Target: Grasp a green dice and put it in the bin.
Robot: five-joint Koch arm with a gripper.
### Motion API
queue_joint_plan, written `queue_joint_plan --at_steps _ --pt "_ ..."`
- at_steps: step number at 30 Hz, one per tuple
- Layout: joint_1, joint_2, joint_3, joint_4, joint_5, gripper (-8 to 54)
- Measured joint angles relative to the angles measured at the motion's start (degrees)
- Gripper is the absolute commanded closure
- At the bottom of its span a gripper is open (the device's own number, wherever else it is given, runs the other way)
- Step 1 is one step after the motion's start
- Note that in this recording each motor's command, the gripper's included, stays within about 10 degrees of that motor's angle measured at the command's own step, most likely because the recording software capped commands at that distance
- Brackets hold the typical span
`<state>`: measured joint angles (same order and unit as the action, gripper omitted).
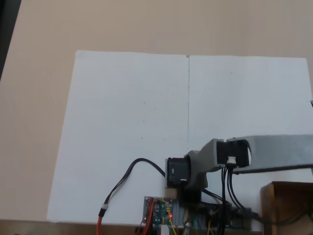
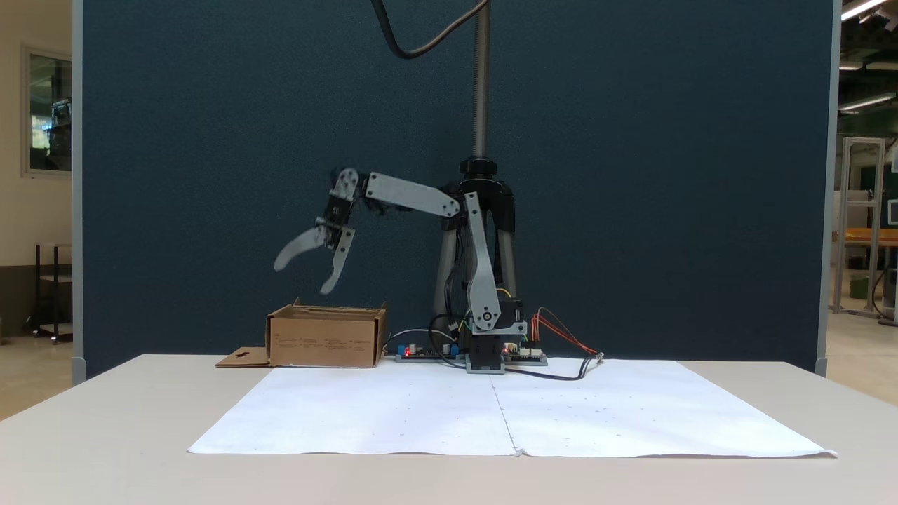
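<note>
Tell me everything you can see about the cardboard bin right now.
The bin is a brown cardboard box with thin upright walls and an open top. It stands upright on the table beside the arm's base, at the back edge of the white paper. One flap lies flat on the table on its left in this fixed view. The open gripper hangs above it without touching. A corner of the bin shows in a fixed view. Its contents are hidden.

We see the bin (image 2: 326,344) in plain brown cardboard w/ faint dark print on its front. Hand (image 2: 303,273) is pale grey, arm (image 2: 410,195) grey w/ black motor blocks. Paper sheets (image 2: 505,414) are white, tabletop (image 2: 105,449) light beige. Backdrop panel (image 2: 631,175) is dark blue-grey. Wires (image 2: 561,337) at the base run orange, red & black; circuit board (image 1: 159,210) is green w/ a red LED.
</note>
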<state>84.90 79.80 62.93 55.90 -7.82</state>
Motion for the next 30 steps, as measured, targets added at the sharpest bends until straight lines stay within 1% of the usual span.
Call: queue_joint_plan --at_steps 6,8,15,19,21,23,27,30 --pt "-24.2 5.5 0.0 -2.7 2.3 1.5" --pt "-32.5 6.3 0.0 -2.7 2.5 1.4" --pt "-60.9 8.6 0.0 -2.8 7.9 1.1" --pt "-73.1 8.8 0.8 -2.8 9.4 1.0" --pt "-76.6 9.7 5.0 -3.3 9.8 0.9" --pt "-78.7 11.9 12.5 -6.4 9.8 1.2" --pt "-80.0 21.0 35.9 -15.7 9.8 1.4" --pt "-79.8 28.0 45.8 -22.2 9.8 0.4"
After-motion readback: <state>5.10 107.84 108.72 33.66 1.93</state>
